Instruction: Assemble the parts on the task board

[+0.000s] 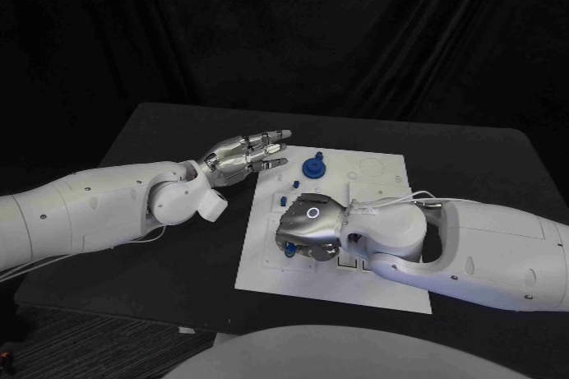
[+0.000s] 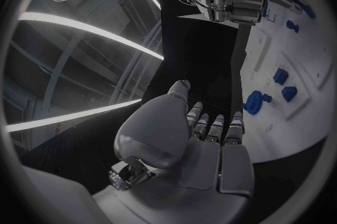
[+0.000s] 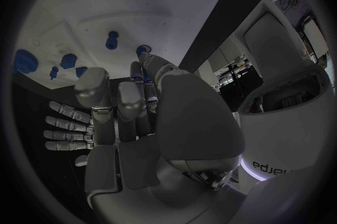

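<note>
1. Left silver many-fingered hand (image 1: pixel 246 155) hovering over the black worktop (image 1: pixel 178 256) just beside the far left corner of the white rectangular task board (image 1: pixel 356 272); fingers stretched out straight and apart, holding nothing, palm turned toward the board.
2. Same left hand (image 2: pixel 210 140) in its own wrist view with fingers extended toward the board's edge, not touching any part.
3. Right silver many-fingered hand (image 1: pixel 306 231) lowered over the middle-left area of the board, back of the hand upward, fingers curled down toward the plate.
4. In the right wrist view, right hand (image 3: pixel 140 117) with fingers bent forward, one fingertip touching or just beside a small blue round piece (image 3: pixel 143 50); cannot tell whether anything is actually gripped.
5. Large blue round knobbed part (image 1: pixel 313 167) standing on the far left part of the board, near the left hand's fingertips but apart from them.
6. Small blue peg-like pieces (image 1: pixel 294 183) between that knobbed part and the right hand.
7. Further small blue blocks (image 2: pixel 281 76) seated on the board, well apart from the left hand.
</note>
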### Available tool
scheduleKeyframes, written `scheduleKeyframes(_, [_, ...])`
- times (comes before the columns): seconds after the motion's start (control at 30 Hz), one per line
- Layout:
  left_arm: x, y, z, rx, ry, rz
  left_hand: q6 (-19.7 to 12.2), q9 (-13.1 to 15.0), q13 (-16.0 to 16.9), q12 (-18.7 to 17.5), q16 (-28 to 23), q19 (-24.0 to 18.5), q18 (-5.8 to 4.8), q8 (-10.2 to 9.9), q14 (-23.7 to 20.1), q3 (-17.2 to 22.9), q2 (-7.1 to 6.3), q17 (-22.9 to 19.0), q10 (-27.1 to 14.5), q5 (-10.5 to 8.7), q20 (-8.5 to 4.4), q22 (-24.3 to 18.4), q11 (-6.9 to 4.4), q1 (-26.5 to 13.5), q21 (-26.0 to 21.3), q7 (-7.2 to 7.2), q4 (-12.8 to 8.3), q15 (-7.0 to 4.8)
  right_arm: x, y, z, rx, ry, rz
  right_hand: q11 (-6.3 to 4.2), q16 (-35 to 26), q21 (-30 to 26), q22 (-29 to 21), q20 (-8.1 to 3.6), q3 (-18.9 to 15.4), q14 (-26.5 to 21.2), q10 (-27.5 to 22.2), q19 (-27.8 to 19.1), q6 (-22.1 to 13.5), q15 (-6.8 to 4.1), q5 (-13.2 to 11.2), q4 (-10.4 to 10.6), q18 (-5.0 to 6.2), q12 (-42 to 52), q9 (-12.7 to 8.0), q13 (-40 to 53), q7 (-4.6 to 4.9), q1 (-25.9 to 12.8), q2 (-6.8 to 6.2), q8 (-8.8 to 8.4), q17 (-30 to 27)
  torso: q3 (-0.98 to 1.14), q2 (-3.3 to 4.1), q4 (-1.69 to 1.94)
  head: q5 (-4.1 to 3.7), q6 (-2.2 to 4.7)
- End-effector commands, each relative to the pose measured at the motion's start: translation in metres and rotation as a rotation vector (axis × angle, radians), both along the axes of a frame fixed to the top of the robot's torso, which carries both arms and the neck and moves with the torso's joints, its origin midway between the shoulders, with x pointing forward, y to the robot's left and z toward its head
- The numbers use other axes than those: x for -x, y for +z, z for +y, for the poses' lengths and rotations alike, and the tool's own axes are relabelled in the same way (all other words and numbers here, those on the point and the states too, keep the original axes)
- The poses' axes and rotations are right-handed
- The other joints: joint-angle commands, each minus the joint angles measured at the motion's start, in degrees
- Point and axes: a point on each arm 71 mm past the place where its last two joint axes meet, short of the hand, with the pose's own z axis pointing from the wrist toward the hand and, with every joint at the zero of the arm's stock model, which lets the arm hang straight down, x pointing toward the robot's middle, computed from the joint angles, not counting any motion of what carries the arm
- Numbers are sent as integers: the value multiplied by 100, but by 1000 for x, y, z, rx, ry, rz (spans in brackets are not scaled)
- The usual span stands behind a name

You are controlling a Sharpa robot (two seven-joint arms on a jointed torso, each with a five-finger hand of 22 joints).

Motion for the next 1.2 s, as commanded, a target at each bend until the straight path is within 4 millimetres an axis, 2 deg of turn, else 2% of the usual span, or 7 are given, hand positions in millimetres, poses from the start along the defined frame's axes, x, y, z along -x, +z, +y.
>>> scheduleKeyframes(0.03, [1, 0, -2, 14, -14, 2, -23, -3, 5, -13, -21, -7, 52, 25, 8, 34, 45, -6, 15, 0, 28, -6, 42, -14, 6, 10, -10, 27, 0, -3, -1, 18, -10, 14, -24, -35, -35, 661, -29, 6, -1, -18, -12, 60, -37, 31, -20, 15, -17, 359, -5, 7, -40, -3, 22, -5, 0, 1, 1, 5, 0])
scheduleKeyframes(0.8, [0, -1, -1, 10, -15, 6, -27, -3, 5, -13, -20, -5, 52, 26, 9, 35, 43, -6, 15, -4, 30, -4, 43, -23, 7, 11, -13, 31, -1, -4, -3, 24, -32, 30, -23, -42, -58, 656, -33, 13, -5, -12, -21, 67, -33, 43, -31, 17, -19, 374, -6, 12, -45, -2, 23, -10, 0, 1, 1, -9, 0])
scheduleKeyframes(0.87, [0, -1, -1, 10, -15, 6, -27, -3, 5, -13, -20, -5, 52, 26, 9, 35, 43, -6, 15, -4, 30, -4, 43, -23, 7, 11, -13, 31, -2, -4, -3, 23, -35, 29, 12, -65, -105, 646, -12, 26, -22, -73, -39, -73, 17, 28, -25, 14, -55, 352, -19, 42, -75, -13, -63, -41, 0, 1, 2, -4, 0])
scheduleKeyframes(0.93, [0, -1, -1, 10, -15, 6, -27, -3, 5, -13, -20, -5, 52, 26, 9, 35, 43, -6, 15, -4, 30, -4, 43, -23, 7, 11, -13, 31, -2, -4, -3, 22, -37, 28, 49, -100, -179, 630, 21, 72, -54, -133, -71, -367, 58, 1, -23, 21, -86, 279, -28, 64, -99, -36, -250, -89, 0, 1, 3, 1, 0])
scheduleKeyframes(1.1, [0, -1, -1, 10, -16, 7, -27, -3, 5, -13, -20, -5, 52, 26, 9, 35, 43, -6, 15, -4, 30, -4, 43, -23, 7, 11, -13, 31, -3, -4, -3, 21, -42, 26, 169, -199, -405, 580, 99, 142, -156, -462, -167, -1184, 153, -164, 48, 52, -225, 49, -62, -127, -231, -141, -725, -242, 0, 1, 4, 5, 0])
scheduleKeyframes(1.2, [0, -1, -1, 10, -16, 7, -24, -3, 5, -13, -19, -4, 53, 30, 10, 35, 38, -5, 14, -11, 33, -5, 43, -34, 8, 12, -18, 35, -4, -4, -3, 19, -44, 24, 256, -259, -515, 557, 117, 147, -213, -851, -214, -1624, 136, -230, 52, 79, -387, -94, -76, -325, -254, -191, -755, -332, 0, 2, 2, 10, 0])
